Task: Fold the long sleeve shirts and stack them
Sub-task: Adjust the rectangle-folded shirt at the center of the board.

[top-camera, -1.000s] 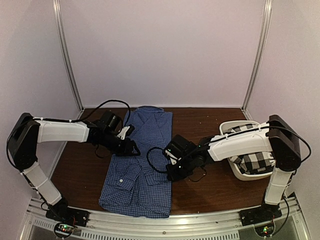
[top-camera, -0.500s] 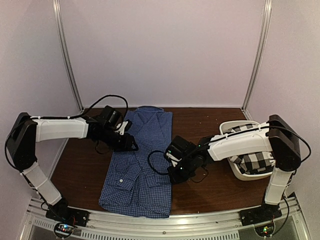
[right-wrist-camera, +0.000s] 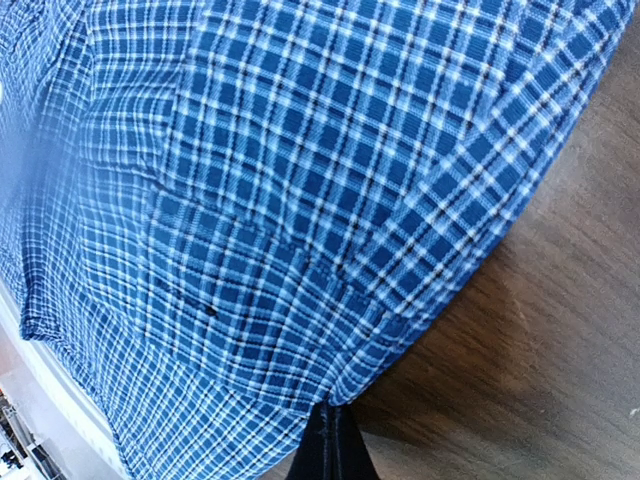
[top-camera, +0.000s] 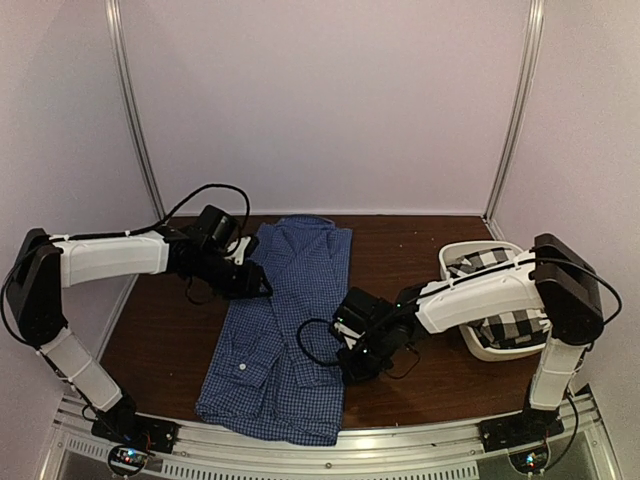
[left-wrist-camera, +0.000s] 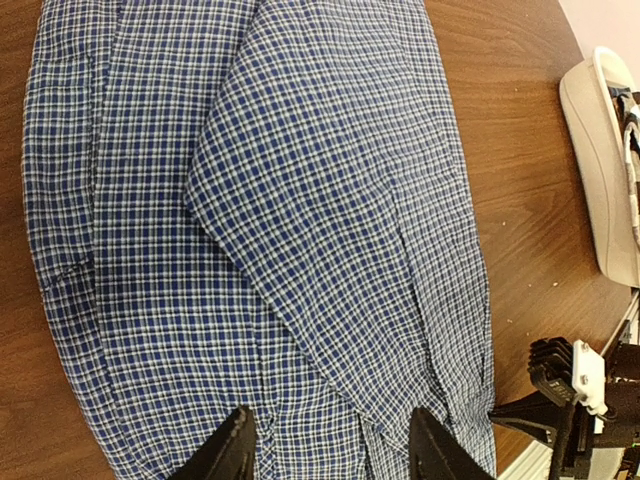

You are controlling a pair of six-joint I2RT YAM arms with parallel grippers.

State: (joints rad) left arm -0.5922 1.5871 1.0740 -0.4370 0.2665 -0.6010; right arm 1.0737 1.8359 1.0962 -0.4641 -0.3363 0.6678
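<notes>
- Centrally, the blue shirt (top-camera: 285, 330) lies flat and lengthwise on the table (top-camera: 400, 240), collar at the far end and hem toward the near edge. A black-and-white checked shirt (top-camera: 507, 325) sits bundled in the white tub (top-camera: 487, 351) at the right, well apart from the blue one.
- Left gripper (left-wrist-camera: 335, 455): fingers partly open over the blue shirt's left side, with cloth beneath them and nothing clamped.
- Right gripper (right-wrist-camera: 332, 445): fingers pressed together into a thin wedge at the shirt's right edge. Whether any hem is nipped between them cannot be told.
- Risk 1: if one arm pulls or pushes without the other, the cloth would likely skew or bunch, and the fold line would run crooked.
- Risk 2: a closed tip working at the edge may catch only one layer, so the layers already lapped over the middle could drag apart.
- Hard to make out: the sleeves cannot be traced in full. The right arm screens part of the tub and its contents. Both wrist views cut the fingers off at the frame's lower edge.
</notes>
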